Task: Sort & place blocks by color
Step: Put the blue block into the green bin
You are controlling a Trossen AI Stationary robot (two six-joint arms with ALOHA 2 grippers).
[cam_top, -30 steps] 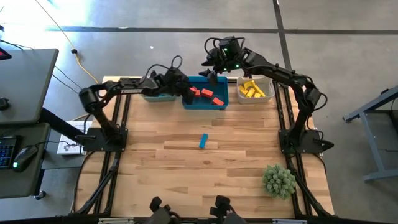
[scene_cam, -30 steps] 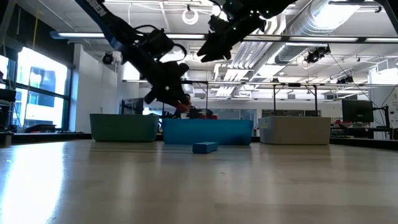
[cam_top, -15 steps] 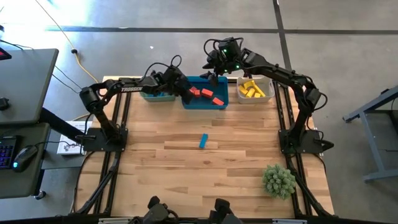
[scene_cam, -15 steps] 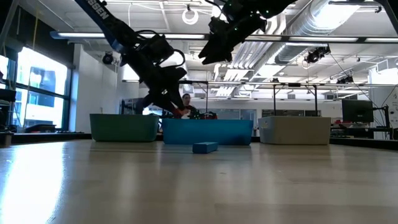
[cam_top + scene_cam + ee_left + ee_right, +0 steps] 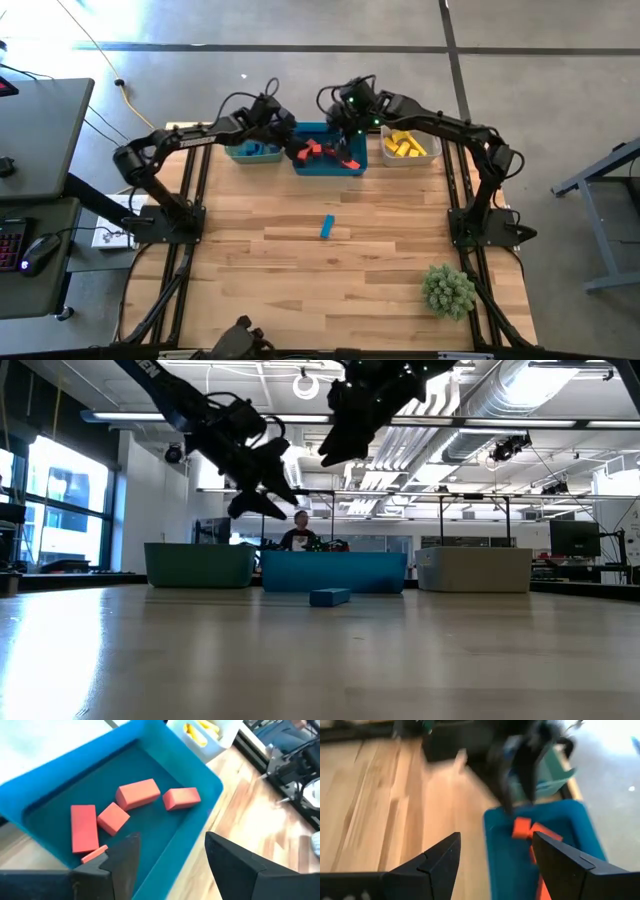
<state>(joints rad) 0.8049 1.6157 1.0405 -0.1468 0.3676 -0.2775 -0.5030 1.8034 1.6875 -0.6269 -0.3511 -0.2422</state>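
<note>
**Red pile is in, one blue block left out on the table**

My left gripper (image 5: 170, 860) hangs above the near rim of the blue bin (image 5: 328, 162), fingers spread wide with nothing between them. Looking down past them I count five red blocks (image 5: 137, 794) lying loose on the bin floor, so that colour looks sorted. My right gripper (image 5: 495, 855) hovers over the same bin from the other side, also wide open and empty. Yellow blocks (image 5: 405, 144) sit in the grey-white bin (image 5: 432, 133), and the teal bin (image 5: 240, 154) to the left has some blue in it as far as I can tell.

What's left: a single blue block (image 5: 327, 227) lying alone mid-table, well apart from the bins.

Stuff that could bite me from here:
- Both my arms are crowded over one bin. If I swing either out carelessly, they could clip each other.
- My left fingers are near the bin wall; dragging low on the way out could nudge the bin.
- That blue block lies flat and narrow, so a crooked grab could skid it across the wood.
</note>
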